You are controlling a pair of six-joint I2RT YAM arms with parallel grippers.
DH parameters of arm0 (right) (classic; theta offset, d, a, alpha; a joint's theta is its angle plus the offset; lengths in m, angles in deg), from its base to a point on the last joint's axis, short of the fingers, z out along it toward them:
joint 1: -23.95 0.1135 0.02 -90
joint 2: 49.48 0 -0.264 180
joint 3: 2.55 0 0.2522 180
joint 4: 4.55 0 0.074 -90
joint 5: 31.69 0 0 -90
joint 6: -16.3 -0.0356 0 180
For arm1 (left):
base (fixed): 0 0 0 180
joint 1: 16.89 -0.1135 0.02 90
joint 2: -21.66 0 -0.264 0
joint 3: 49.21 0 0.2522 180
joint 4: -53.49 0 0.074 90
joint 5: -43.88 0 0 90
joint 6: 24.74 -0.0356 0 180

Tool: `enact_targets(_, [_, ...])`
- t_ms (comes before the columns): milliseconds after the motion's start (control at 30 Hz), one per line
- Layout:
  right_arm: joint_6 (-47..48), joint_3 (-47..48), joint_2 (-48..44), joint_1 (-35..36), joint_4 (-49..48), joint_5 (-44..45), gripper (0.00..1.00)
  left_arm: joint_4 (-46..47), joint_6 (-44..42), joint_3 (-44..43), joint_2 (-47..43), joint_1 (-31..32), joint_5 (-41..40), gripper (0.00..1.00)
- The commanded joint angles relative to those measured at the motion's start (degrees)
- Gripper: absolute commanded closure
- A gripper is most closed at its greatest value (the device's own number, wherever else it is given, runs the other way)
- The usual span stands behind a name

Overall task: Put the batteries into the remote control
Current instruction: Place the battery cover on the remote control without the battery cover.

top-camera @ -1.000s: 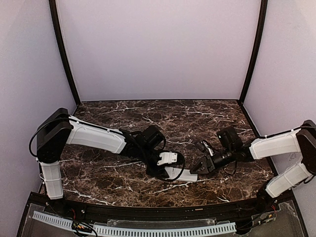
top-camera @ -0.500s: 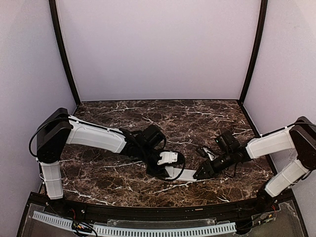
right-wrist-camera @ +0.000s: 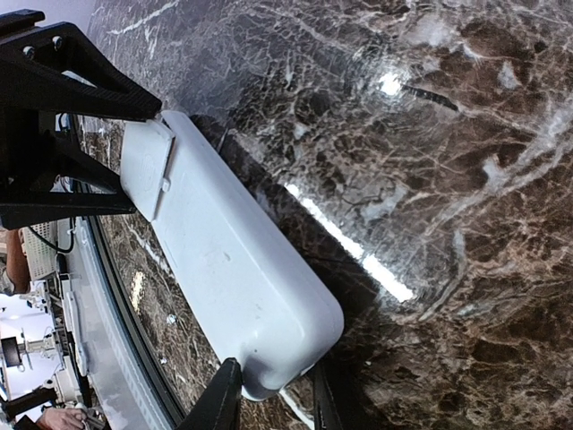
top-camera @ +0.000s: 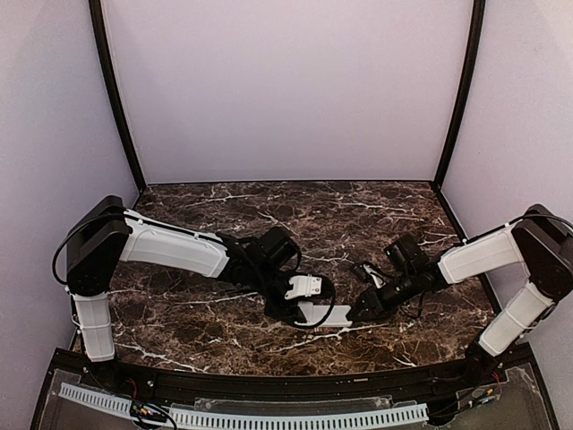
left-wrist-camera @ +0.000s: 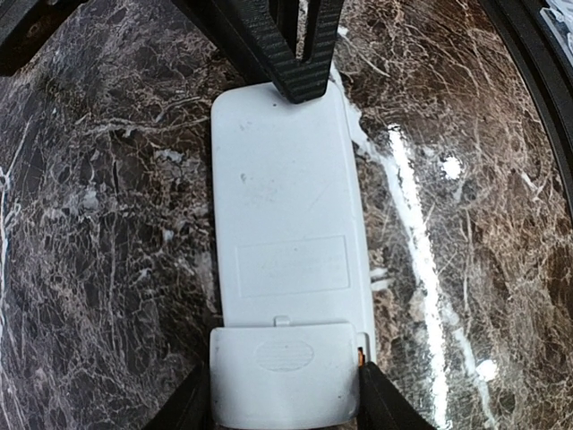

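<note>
On the dark marble tabletop (top-camera: 224, 206) the white rectangular remote control (left-wrist-camera: 286, 224) lay back-up, cover (left-wrist-camera: 282, 372) on. The left pincer (left-wrist-camera: 285, 408) clamped its cover end. The right pincer (right-wrist-camera: 270, 399) had edged inward to the far end, grip unclear, likely bracing it for opening.

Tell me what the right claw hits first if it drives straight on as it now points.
The remote control: its rounded end sits between the right claw's fingertips, so contact looks immediate.

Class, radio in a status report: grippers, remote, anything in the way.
Left gripper shut on remote control, cover end. Right gripper shut on its other end. Remote back-up on table, cover on. Batteries not in view; no obstruction seen.
</note>
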Motion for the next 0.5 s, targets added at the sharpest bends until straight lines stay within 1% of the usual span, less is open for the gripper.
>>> enact_targets(0, [0.87, -0.18, 1.35, -0.17, 0.64, 1.59, 0.73, -4.51, -0.39, -0.44, -0.88, -0.35, -1.83, 0.62])
enact_targets(467, [0.61, -0.95, 0.79, -0.22, -0.10, 0.88, 0.75, -3.59, 2.45, 3.23, -4.38, -0.64, -2.20, 0.61])
